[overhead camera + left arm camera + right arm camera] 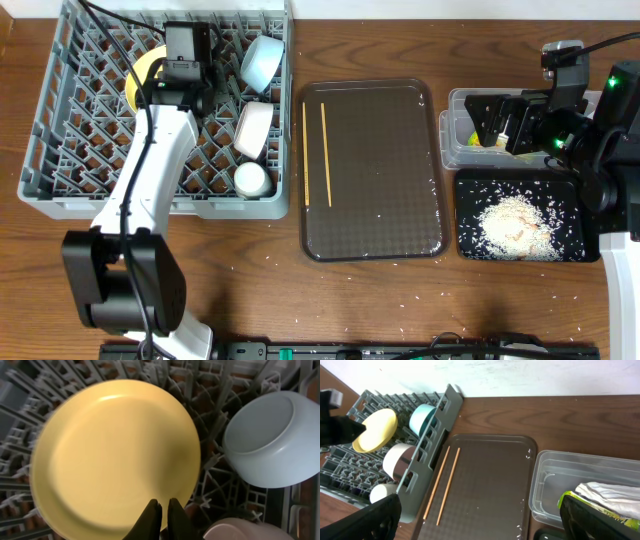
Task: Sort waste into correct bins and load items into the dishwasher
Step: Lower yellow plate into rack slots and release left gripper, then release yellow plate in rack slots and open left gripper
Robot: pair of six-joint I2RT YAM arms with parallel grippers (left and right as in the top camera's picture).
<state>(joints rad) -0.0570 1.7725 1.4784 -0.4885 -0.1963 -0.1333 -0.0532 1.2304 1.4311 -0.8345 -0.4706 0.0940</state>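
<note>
The grey dishwasher rack [60, 150] holds the yellow plate [140, 78] on edge, the light blue bowl [262, 60], the white bowl [254, 128] and the small cup [251, 179]. My left gripper [161, 510] is shut, its tips just in front of the yellow plate's [115, 455] lower rim, nothing visible between them. Two chopsticks [326, 155] lie on the brown tray [380, 170]. My right gripper [485, 525] hangs wide open and empty over the clear tub [545, 475], which holds the white wrapper [612, 492] and the packet [570, 499]. Rice [515, 222] is heaped in the black tray [470, 190].
Loose rice grains dot the brown tray's right edge [436, 180] and the table in front of it. The left arm [150, 200] stretches over the rack's near side. A white wall edge runs behind the table [520, 380].
</note>
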